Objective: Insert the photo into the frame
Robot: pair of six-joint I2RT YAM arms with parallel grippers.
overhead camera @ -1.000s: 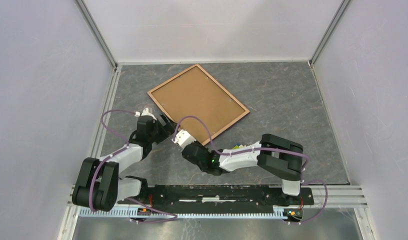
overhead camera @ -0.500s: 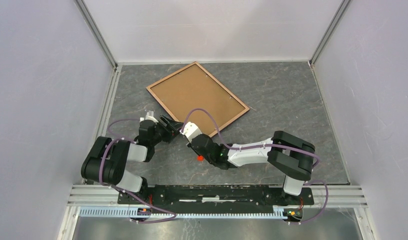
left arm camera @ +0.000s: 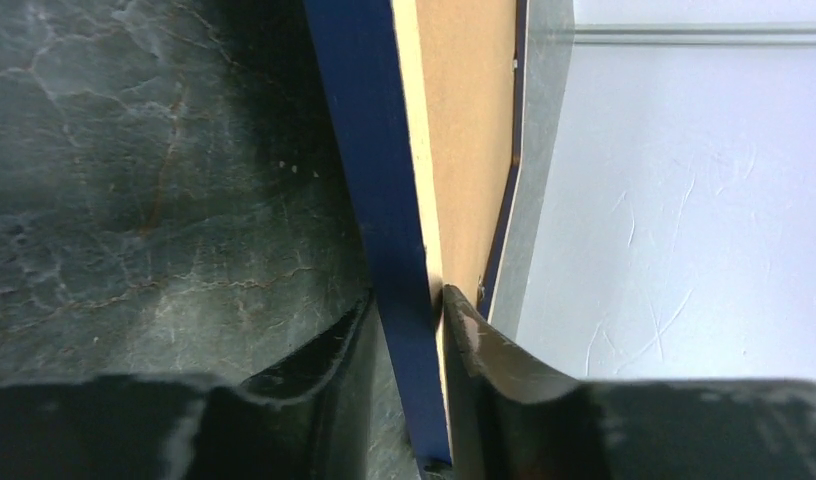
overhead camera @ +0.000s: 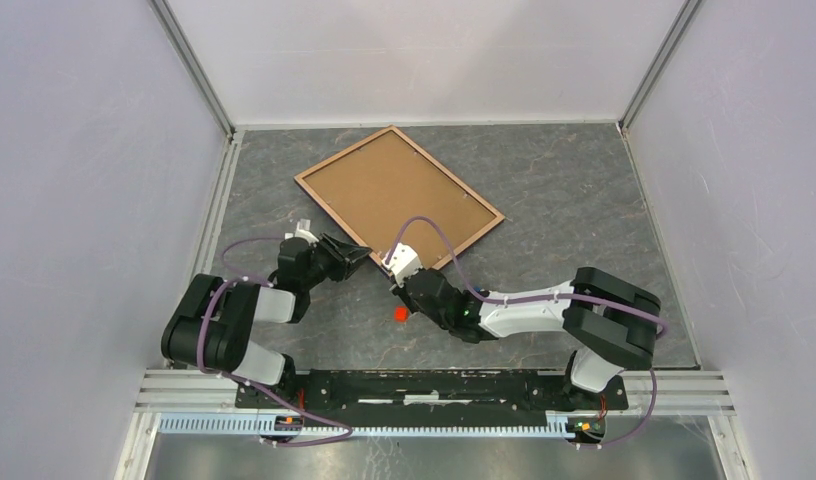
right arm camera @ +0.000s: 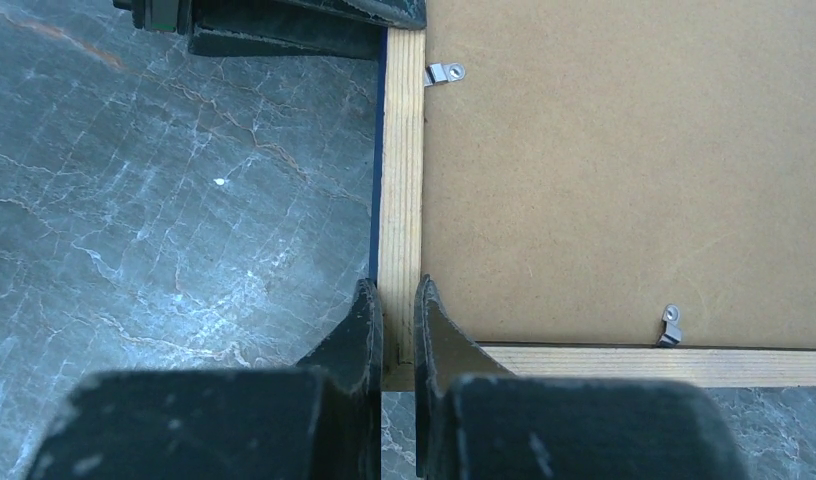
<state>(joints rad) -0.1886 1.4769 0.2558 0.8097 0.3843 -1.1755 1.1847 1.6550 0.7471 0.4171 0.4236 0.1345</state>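
Note:
The frame [overhead camera: 344, 153] lies at the table's middle with its light wood side up and a brown backing board [overhead camera: 396, 192] set in it. My left gripper [overhead camera: 362, 252] is shut on the frame's near-left edge. In the left wrist view its gripper [left arm camera: 409, 295] pinches the rail, with the dark blue side [left arm camera: 369, 150] facing one finger and the board [left arm camera: 474, 100] facing the other. My right gripper [overhead camera: 391, 264] is shut, its tips [right arm camera: 396, 283] over the frame's near wooden corner [right arm camera: 402, 180]. The photo is out of view.
Small metal clips [right arm camera: 444, 72] [right arm camera: 669, 322] hold the board in the frame. A small red spot [overhead camera: 400, 313] shows on the dark marbled table below the right wrist. White walls and metal rails [overhead camera: 216, 215] bound the table.
My left gripper has closed onto the frame's edge as that arm folded back. The frame turned a little. My right gripper slid rightward to the near corner, staying shut.

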